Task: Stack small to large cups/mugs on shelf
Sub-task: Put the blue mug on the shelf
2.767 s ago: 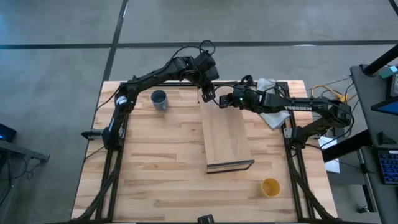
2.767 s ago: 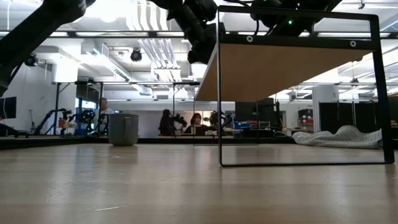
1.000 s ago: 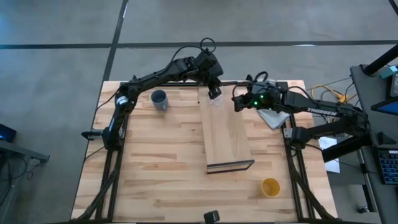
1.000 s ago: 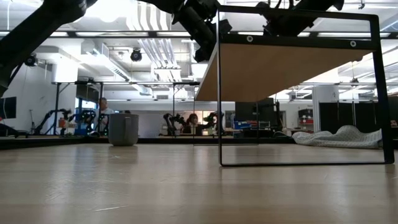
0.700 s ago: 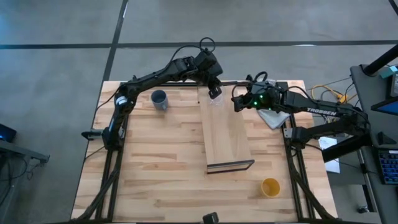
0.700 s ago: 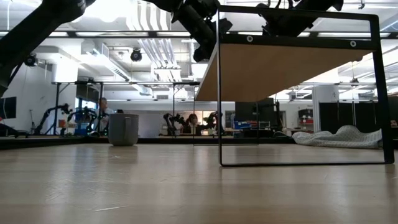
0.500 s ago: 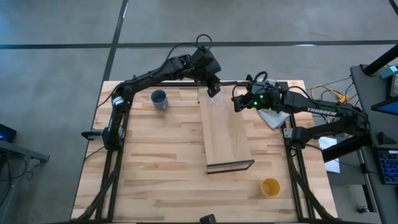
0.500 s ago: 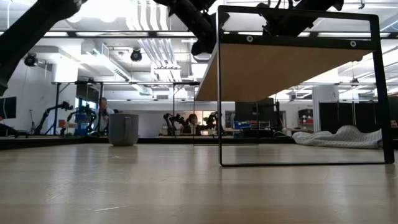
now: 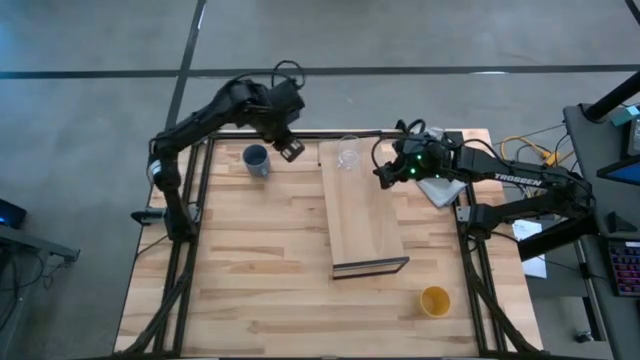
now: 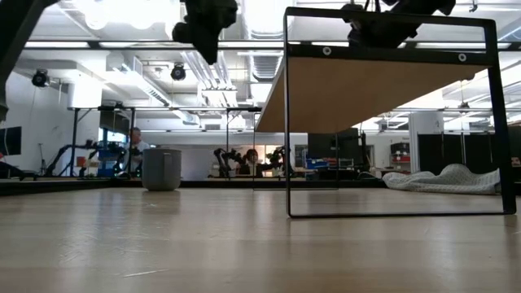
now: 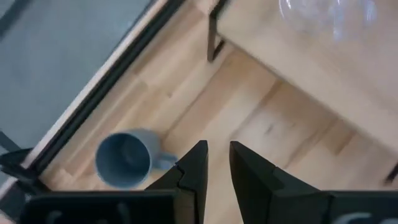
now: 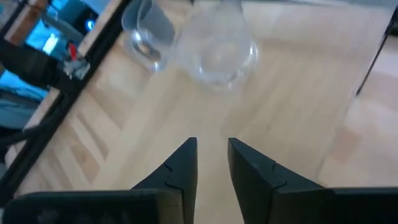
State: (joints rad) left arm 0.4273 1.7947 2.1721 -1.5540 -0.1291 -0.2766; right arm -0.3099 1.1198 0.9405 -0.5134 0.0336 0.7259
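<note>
The clear glass cup [image 9: 348, 153] stands upright on the far end of the light-wood shelf [image 9: 366, 225]; the right wrist view also shows the cup [image 12: 216, 48]. The blue-grey mug [image 9: 256, 159] stands on the tabletop left of the shelf, its handle [image 11: 165, 162] toward my left gripper. The yellow-orange cup [image 9: 435, 300] stands near the table's front right corner. My left gripper [image 9: 291, 151] hovers open between mug and shelf, above the table, nothing between its fingers [image 11: 194, 163]. My right gripper [image 9: 382, 177] is open above the shelf's right edge, a little short of the glass cup.
A white cloth [image 9: 436, 188] lies at the table's far right beside the right arm. The shelf stands on a thin black frame [image 10: 287, 163], raised above the slatted tabletop [image 9: 250, 260]. Beyond the table's far edge is grey floor.
My left gripper has drawn away from the glass cup at the shelf's far end. It went up and toward the table's left, and turned, ending close to the blue-grey mug. The glass cup stays standing on the shelf.
</note>
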